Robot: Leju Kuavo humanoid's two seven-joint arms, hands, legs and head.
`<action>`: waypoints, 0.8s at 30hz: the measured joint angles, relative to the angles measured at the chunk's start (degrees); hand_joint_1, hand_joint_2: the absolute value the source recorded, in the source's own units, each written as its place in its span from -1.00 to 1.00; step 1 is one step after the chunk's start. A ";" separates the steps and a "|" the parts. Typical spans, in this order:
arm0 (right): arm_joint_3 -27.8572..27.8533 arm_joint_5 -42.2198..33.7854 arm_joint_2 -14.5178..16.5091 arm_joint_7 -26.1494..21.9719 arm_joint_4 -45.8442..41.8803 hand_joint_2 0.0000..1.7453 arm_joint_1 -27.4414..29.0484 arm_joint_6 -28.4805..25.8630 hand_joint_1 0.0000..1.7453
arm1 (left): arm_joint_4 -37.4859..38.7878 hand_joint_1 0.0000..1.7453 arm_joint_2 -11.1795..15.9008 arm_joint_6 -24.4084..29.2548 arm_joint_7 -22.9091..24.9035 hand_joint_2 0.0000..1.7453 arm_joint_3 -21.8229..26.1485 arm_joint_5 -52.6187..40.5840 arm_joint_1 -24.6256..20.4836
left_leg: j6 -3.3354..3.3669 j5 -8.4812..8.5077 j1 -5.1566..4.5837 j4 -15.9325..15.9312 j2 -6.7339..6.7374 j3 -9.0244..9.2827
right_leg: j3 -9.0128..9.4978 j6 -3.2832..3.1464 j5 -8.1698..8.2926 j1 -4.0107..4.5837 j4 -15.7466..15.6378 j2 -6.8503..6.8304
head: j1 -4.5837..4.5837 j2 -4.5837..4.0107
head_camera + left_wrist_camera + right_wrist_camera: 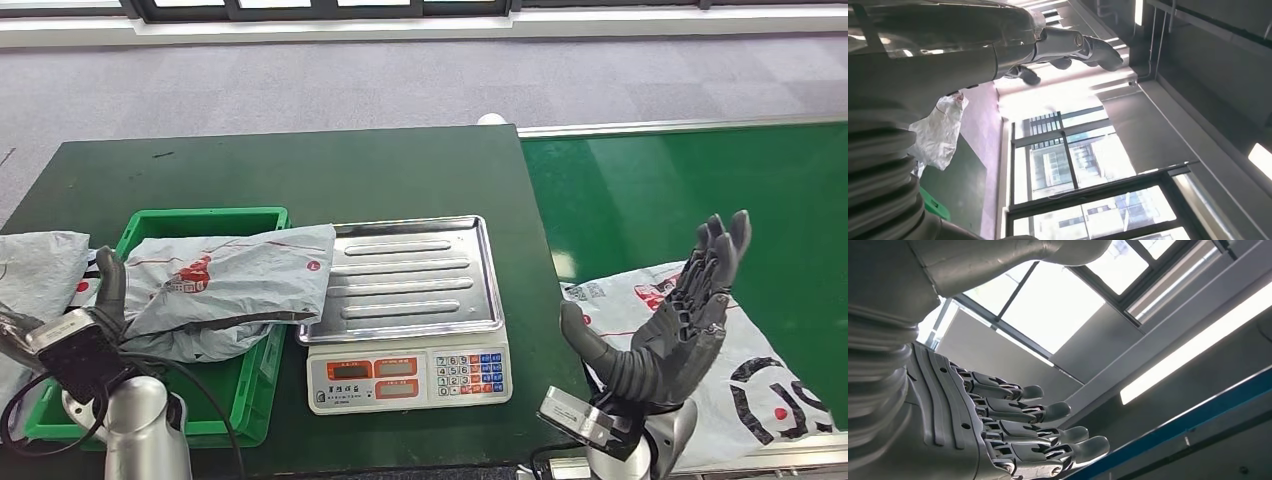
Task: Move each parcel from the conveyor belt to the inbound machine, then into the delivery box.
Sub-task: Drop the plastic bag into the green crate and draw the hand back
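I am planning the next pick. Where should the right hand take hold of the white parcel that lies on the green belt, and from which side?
Probably at the near left edge of the white parcel. It is a flat, soft bag lying limp on the belt, so an edge offers the fingers something to pinch. The right hand is open, fingers up, raised over that end, so coming down from above looks shortest.

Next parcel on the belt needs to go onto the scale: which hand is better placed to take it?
The right hand, probably. It hovers open directly over the white parcel on the green belt, beside the scale. The left hand is across the table at the green box, raised above the parcels.
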 joint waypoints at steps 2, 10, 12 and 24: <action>-0.37 0.02 0.01 0.00 0.31 1.00 0.01 0.00 -1.00 | -0.54 -1.00 0.00 0.00 0.00 1.00 0.02 0.33 0.05 | 0.00 0.00 0.00 0.00 0.00 0.00 | 0.00 0.00 0.00 0.00 0.00 0.00 | 0.00 0.00; -1.11 1.79 0.01 1.49 0.78 1.00 0.01 -0.01 -1.00 | -2.44 -1.00 0.00 0.00 -0.01 1.00 0.02 2.04 0.26 | 0.00 0.00 0.00 0.00 0.00 0.00 | 0.00 0.00 0.00 0.00 0.00 0.00 | 0.00 0.00; -1.67 4.59 0.01 4.70 0.81 1.00 0.03 -0.01 -1.00 | -3.95 -1.00 0.00 0.00 -0.01 1.00 -0.22 3.76 0.51 | 0.00 0.00 0.00 0.00 0.00 0.00 | 0.00 0.00 0.00 0.00 0.00 0.00 | 0.00 0.00; -17.97 25.64 0.05 20.55 13.21 1.00 -3.22 0.03 -1.00 | -8.25 -1.00 1.04 -20.92 0.00 1.00 -16.10 24.91 6.79 | 0.09 -0.04 -0.07 0.07 -0.24 -0.09 | 0.01 0.12 -0.01 -0.05 -0.02 -0.20 | -0.01 0.00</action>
